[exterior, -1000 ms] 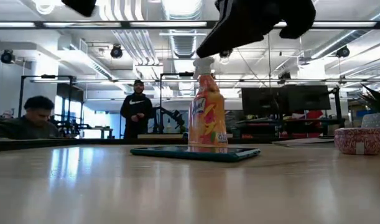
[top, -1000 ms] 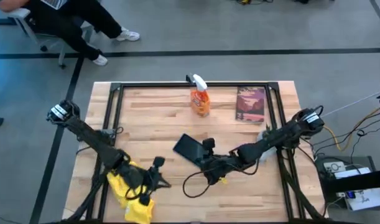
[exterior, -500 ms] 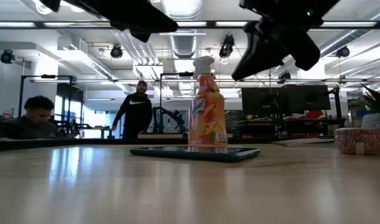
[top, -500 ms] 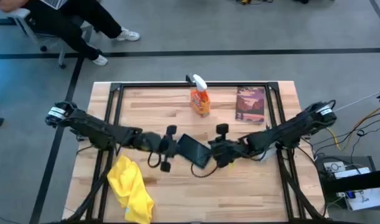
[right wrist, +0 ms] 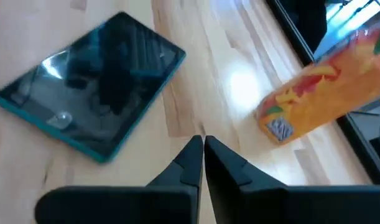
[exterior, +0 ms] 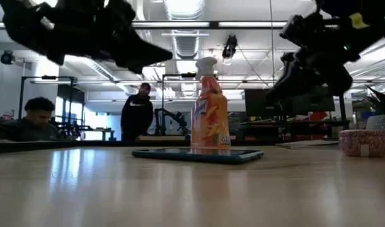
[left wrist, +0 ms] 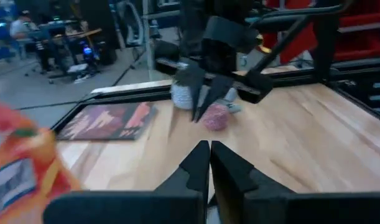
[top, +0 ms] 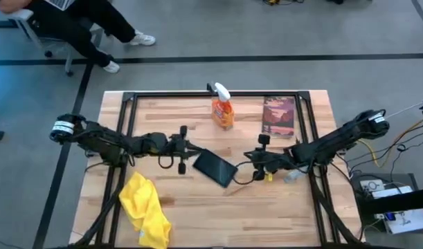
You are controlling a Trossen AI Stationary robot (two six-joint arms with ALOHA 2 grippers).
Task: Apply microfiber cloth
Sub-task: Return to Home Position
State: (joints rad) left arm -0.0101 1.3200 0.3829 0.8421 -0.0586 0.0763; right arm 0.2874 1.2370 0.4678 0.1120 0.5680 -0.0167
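Right claw (right wrist: 200, 151) closed beside tablet (right wrist: 90, 112); spray bottle (right wrist: 329, 87) beyond.

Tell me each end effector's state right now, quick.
Left end effector: closed, holding nothing.
Right end effector: closed, holding nothing.

The high camera looks straight down from well above on the whole wooden surface (top: 163, 114) and both arms. The low camera sits at surface height and faces level into the room, with the orange spray bottle (exterior: 210, 120) and tablet (exterior: 198, 154) at mid-distance. The left wrist camera looks forward past the left claw (left wrist: 209, 147) at the right claw (left wrist: 200, 109) opposite. The right wrist camera looks down from close by, with tablet and bottle just ahead of its claw. The high, low and right wrist views share both.
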